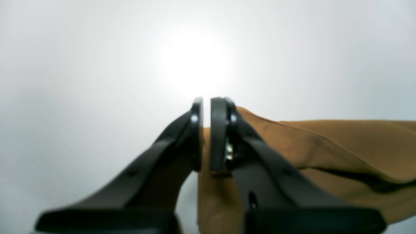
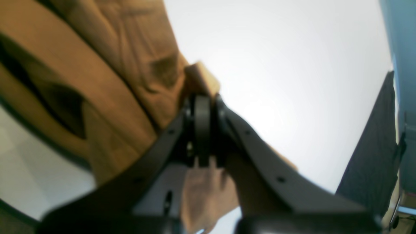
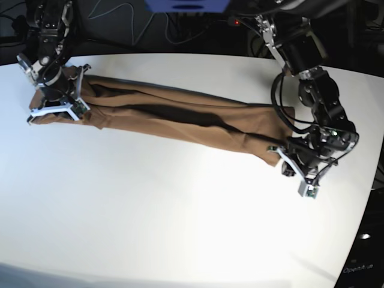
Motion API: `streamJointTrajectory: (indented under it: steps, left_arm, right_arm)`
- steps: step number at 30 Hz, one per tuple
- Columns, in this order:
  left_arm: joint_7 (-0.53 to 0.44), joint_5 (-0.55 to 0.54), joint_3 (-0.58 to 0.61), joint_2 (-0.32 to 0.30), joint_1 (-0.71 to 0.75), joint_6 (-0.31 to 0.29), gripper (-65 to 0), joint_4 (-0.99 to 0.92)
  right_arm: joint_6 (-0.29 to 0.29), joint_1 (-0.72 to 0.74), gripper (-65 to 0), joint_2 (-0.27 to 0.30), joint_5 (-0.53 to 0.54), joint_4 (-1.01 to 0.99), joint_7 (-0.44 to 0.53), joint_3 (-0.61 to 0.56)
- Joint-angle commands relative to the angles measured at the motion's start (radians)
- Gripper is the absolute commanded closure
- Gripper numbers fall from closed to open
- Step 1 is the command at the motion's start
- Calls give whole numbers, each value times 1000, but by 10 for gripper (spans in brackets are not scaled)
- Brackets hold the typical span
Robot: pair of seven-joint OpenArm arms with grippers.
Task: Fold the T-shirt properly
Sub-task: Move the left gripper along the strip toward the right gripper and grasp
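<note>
The plain tan-brown short-sleeved cotton T-shirt point(image 3: 180, 117) lies stretched into a long narrow band across the white worktop point(image 3: 180, 222), running from the far corner on the base view's left down toward its right edge. It is already doubled lengthwise, with a dark crease along its middle.

Only one end is pinched. The right gripper point(image 3: 57, 105), at the band's left end in the base view, has its black fingers point(image 2: 202, 130) pressed together on a fold of cloth that pokes out past the tips. The left gripper point(image 3: 298, 170), at the other end, has its fingers point(image 1: 218, 133) nearly closed with nothing held between them; the tan fabric lies behind.

The step in hand looks like taking hold of the loose end with the left gripper. To do it well, the right grip should stay firm, the band taut enough to keep the long edges parallel, and the left fingers should close on all the layers so they stay square, not skewed. Slack in the thin fabric would likely bunch near the crease.

Count: one T-shirt, two grippers, one worktop.
</note>
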Motion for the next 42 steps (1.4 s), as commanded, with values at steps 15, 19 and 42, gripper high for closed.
streamJointTrajectory:
  steps: [15, 19, 42]
  left_arm:
    - [-42, -17, -3, -22, -44, 2, -379, -37]
    - [-46, -17, -3, -18, -44, 2, -410, -37]
    - [-69, -11, 0, -20, -125, 2, -136, -230]
  right_arm:
    - [-9, 6, -9, 8, 8, 15, 14, 4]
    - [-9, 6, -9, 8, 8, 15, 14, 4]
    - [-9, 32, -7, 8, 8, 15, 14, 4]
